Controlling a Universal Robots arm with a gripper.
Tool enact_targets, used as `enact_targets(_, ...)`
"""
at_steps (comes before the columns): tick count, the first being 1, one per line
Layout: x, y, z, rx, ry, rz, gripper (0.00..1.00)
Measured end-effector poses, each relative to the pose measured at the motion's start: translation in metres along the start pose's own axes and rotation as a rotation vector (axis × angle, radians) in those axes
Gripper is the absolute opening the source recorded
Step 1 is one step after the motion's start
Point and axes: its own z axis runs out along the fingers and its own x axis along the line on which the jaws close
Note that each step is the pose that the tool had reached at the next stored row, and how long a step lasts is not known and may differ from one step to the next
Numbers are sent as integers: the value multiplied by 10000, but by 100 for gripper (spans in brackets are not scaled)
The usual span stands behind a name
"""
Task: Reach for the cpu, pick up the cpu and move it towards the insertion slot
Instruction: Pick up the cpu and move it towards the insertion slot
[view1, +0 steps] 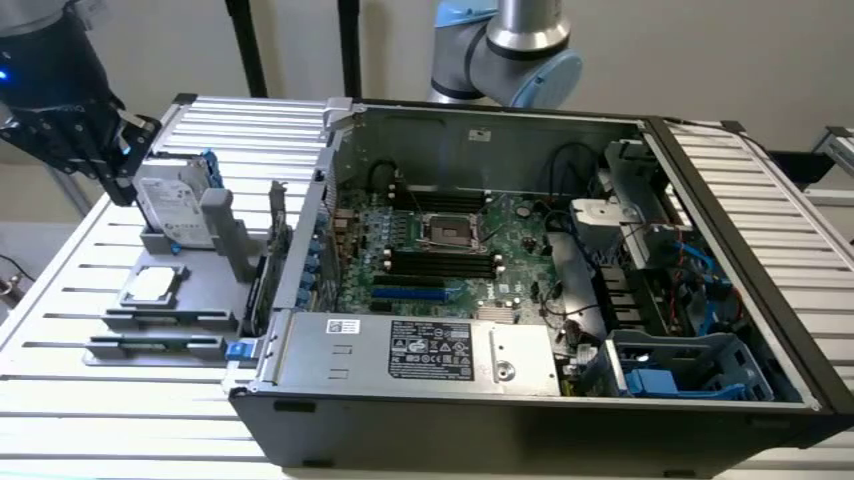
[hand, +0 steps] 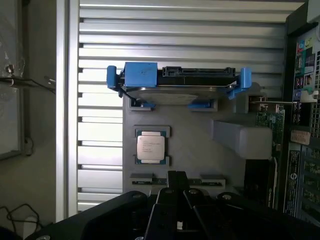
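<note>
Silver cpu (hand: 150, 148) rests on grey tray (hand: 200, 150); gripper (hand: 177, 182) nearby, partly cut off, closed.

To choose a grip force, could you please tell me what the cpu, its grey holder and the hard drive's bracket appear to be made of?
The cpu: apparently a metal lid, from its silvery sheen, on a green rim. The grey holder: matte, uniform grey, probably plastic. The bracket: plain blue, likely moulded plastic.

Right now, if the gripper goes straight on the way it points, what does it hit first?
Probably the grey holder tray, near its memory-module clips just short of the cpu; depth is unclear.
</note>
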Motion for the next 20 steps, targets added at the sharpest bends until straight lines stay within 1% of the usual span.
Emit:
enact_targets(2,10,12,6,7,1,2,11)
enact_targets(5,31,65,20,36,3,0,11)
enact_targets(7,77,89,28,43,3,1,11)
enact_targets(9,132,94,35,45,4,0,11)
enact_targets(15,208,95,52,44,15,-19,11)
enact_targets(20,214,95,52,43,17,-47,12)
